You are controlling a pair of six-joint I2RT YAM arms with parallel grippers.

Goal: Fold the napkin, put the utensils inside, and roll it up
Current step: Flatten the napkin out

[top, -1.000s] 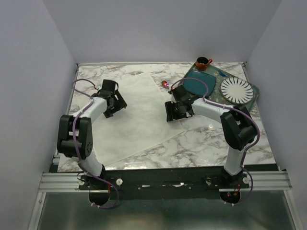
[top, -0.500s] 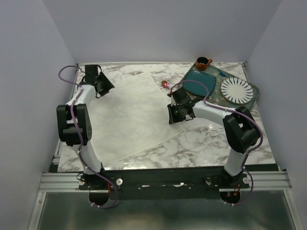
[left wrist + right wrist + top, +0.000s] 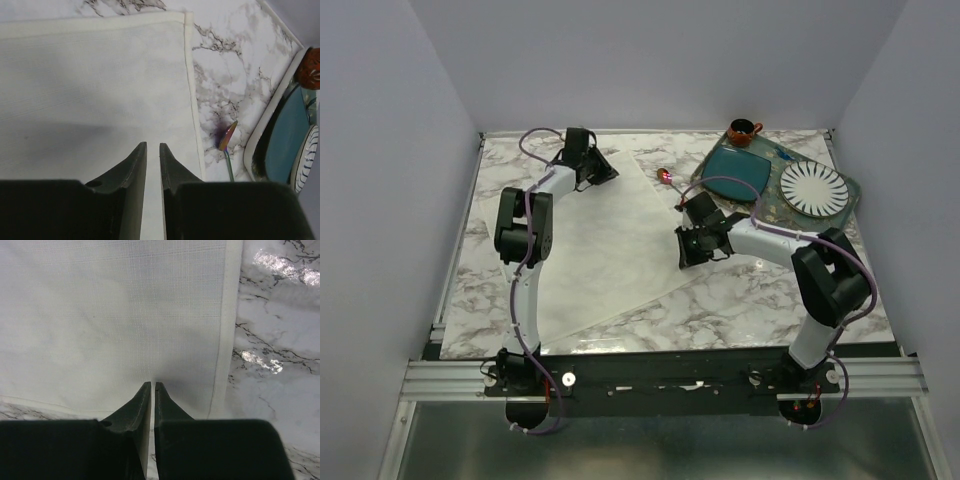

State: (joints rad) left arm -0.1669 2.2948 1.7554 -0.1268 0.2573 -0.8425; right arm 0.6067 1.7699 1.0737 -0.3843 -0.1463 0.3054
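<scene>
The cream napkin lies spread flat on the marble table. My left gripper hovers over the cloth near its far corner. Its jaws stand a narrow slit apart with only cloth showing through. The spoon, with a coppery bowl and a thin teal handle, lies on the marble just right of the napkin's edge. My right gripper sits over the napkin's right corner, with the hem to its right. Its jaws are almost together and nothing is between them.
A tray at the back right holds a teal plate and a white ribbed plate. A small brown cup stands at its far end. Grey walls close in the table on three sides.
The left arm has swung from the napkin's left side round to its far corner, its jaws narrowing. The right gripper has closed and shifted slightly nearer.
</scene>
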